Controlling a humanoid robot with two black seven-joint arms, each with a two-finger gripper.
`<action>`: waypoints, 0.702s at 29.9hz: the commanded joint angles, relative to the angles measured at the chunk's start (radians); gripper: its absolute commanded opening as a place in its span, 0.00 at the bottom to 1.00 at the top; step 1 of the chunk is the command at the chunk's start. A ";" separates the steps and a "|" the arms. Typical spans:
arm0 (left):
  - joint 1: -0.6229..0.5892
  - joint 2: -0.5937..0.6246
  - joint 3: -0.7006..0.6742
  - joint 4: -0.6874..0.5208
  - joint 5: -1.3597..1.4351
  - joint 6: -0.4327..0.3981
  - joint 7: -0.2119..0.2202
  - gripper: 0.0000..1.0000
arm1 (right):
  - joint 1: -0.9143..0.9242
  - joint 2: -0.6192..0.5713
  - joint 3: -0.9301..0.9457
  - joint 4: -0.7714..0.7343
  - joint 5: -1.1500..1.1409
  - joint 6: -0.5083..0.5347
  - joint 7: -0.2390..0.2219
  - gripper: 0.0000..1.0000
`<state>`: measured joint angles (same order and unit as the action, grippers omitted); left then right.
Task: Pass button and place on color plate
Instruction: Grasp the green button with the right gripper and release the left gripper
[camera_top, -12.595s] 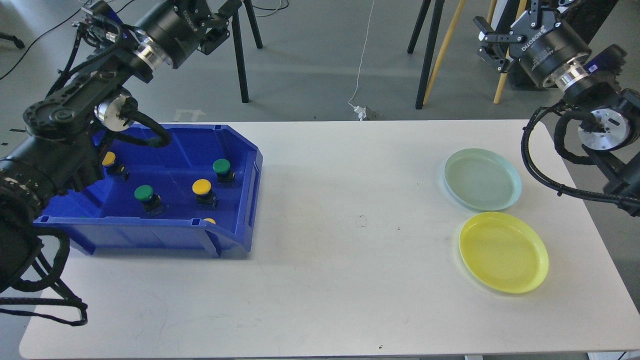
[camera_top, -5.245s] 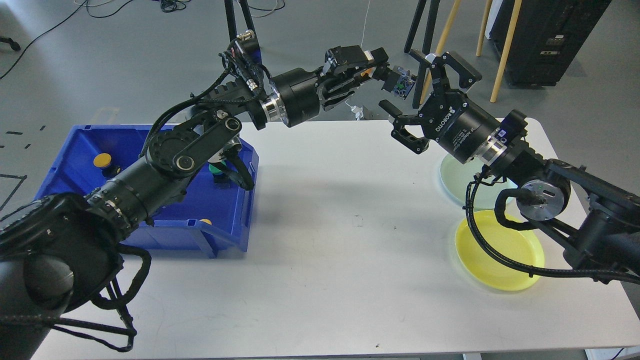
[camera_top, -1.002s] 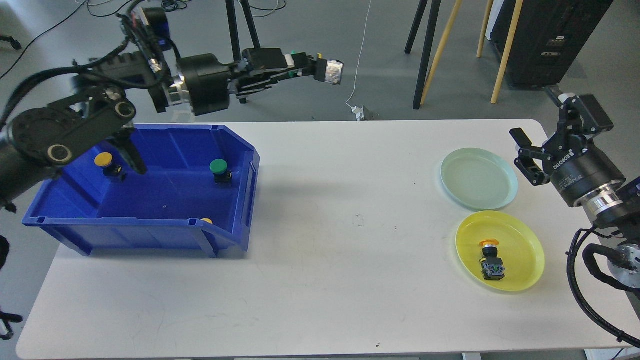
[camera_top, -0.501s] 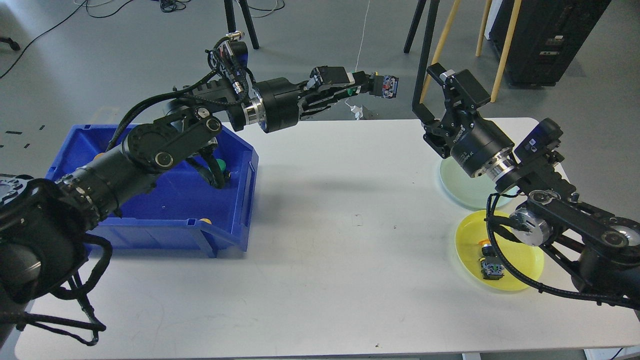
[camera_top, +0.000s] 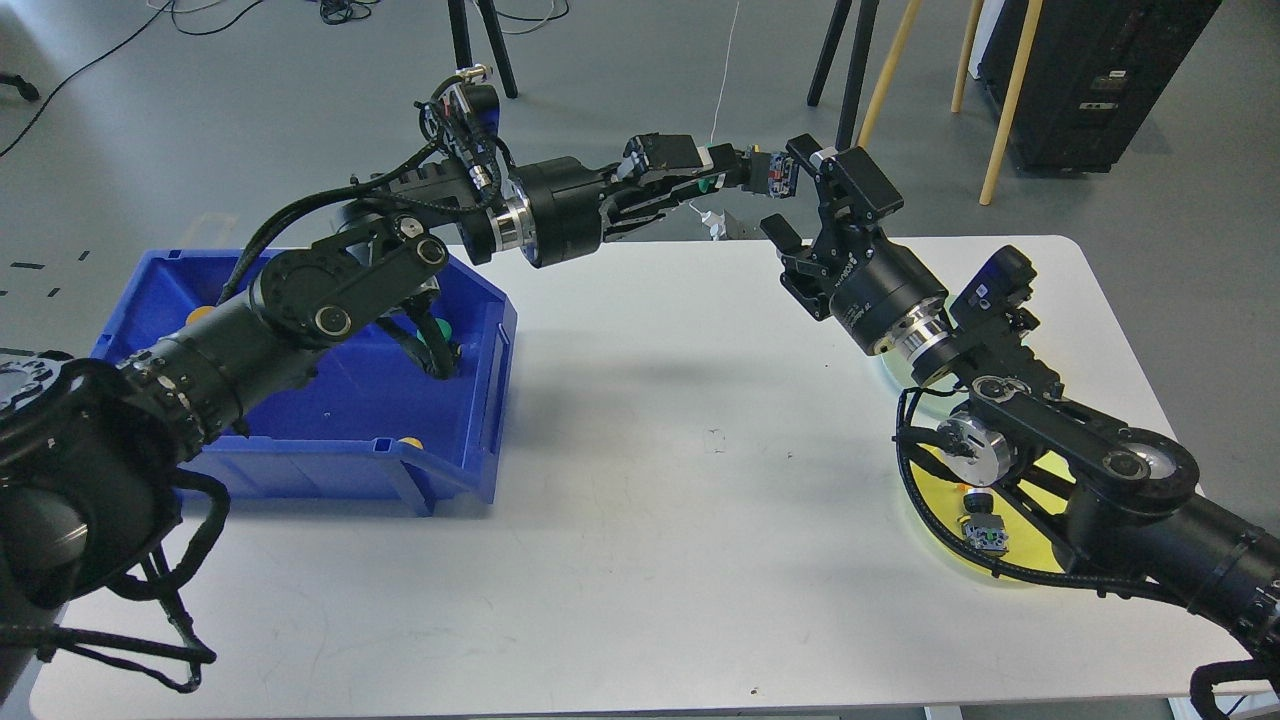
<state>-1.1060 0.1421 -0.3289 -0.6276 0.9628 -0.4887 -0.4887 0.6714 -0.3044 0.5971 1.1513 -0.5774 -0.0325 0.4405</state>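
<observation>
My left gripper (camera_top: 750, 172) is shut on a green-capped button (camera_top: 775, 175) and holds it high above the table's far edge, its black body pointing right. My right gripper (camera_top: 800, 195) is open, its upper finger right beside the button's body and its lower finger below; I cannot tell whether they touch. The yellow plate (camera_top: 1040, 565) at the front right is partly hidden by my right arm and holds a yellow-capped button (camera_top: 985, 535) lying on its side. The pale green plate (camera_top: 888, 375) is almost wholly hidden behind the right arm.
A blue bin (camera_top: 470, 400) stands at the left of the white table (camera_top: 650, 560). It holds a yellow button (camera_top: 408, 441) at its front wall and a green one (camera_top: 440, 330), partly hidden by my left arm. Tripod and easel legs stand beyond the table.
</observation>
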 joint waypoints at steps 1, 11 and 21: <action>0.000 -0.001 -0.001 0.002 0.000 0.000 0.000 0.03 | 0.005 0.008 0.006 -0.001 0.002 -0.004 0.001 0.96; 0.000 -0.001 -0.001 0.002 -0.001 0.000 0.000 0.03 | 0.027 0.010 0.004 -0.001 0.005 -0.009 0.001 0.65; 0.002 -0.007 -0.001 0.008 -0.001 0.000 0.000 0.03 | 0.027 0.018 -0.002 -0.002 0.004 -0.006 0.000 0.38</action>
<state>-1.1046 0.1378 -0.3299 -0.6234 0.9612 -0.4886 -0.4890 0.6975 -0.2885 0.5967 1.1487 -0.5735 -0.0401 0.4417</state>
